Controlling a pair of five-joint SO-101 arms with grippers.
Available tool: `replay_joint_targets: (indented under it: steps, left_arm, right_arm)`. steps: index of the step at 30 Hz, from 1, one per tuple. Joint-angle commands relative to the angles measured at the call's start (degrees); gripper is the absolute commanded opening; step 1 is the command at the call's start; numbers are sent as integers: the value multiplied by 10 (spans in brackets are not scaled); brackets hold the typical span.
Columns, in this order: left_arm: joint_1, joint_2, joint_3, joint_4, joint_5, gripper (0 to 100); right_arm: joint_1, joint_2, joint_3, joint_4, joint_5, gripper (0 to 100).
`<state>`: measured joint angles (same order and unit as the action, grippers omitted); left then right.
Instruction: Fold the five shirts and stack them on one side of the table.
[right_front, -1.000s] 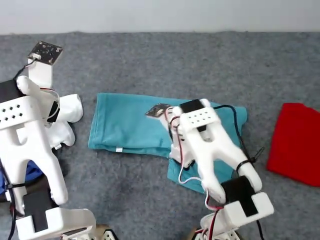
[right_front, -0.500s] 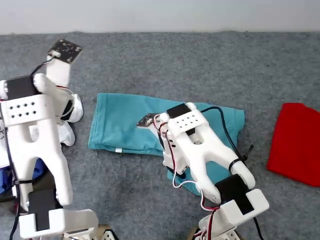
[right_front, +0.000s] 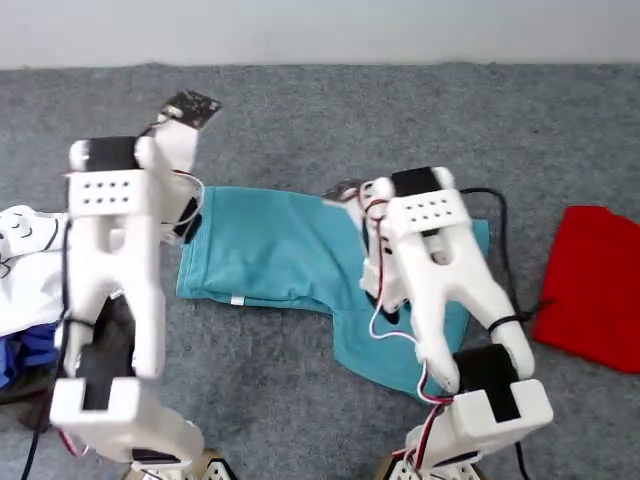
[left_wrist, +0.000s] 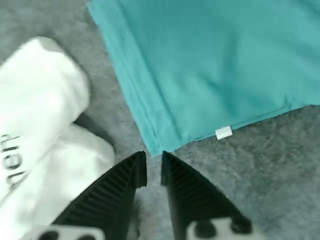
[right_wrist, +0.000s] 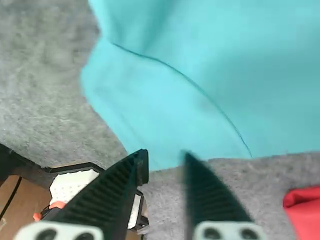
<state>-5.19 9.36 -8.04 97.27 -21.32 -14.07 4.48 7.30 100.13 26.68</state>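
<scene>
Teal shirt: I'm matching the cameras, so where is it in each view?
High view: teal shirt mid-table, partly under the right arm.
Left wrist view: just beyond the left gripper, corner nearest.
Right wrist view: just beyond the right gripper.
Shared landmark: grey table cover.

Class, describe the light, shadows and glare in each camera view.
High view: soft, even light, no glare on the teal fabric shirt. Left wrist view: a dark shadow on the grey carpet beside the white rolled garment. Right wrist view: gentle shading along the shirt's fold.
</scene>
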Motion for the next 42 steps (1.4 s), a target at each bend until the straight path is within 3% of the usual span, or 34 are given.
replay_joint_targets:
  steps: [1,9,18,22,28,33,38,42]
  left_arm:
    - [29,55,-2,-6,7,14]
    - [40,191,-2,-40,6,14]
    - [-29,250,-18,-44,-34,14]
    - [-33,250,-61,-7,-34,14]
    - [-18,240,-127,33,-33,14]
    - [-16,166,-128,33,-33,15]
    - [-1,75,-119,33,-33,17]
    - [58,-2,-67,33,-33,85]
  right_arm:
    - [50,-4,-20,-36,-7,10]
    - [126,76,-4,-233,-3,9]
    - [185,203,-72,-246,32,9]
    - [188,203,-91,-244,34,9]
    - [190,204,-146,-218,35,9]
    - [175,189,-222,-122,35,9]
    - [172,107,-265,-22,34,9]
    - [196,-3,-261,29,34,9]
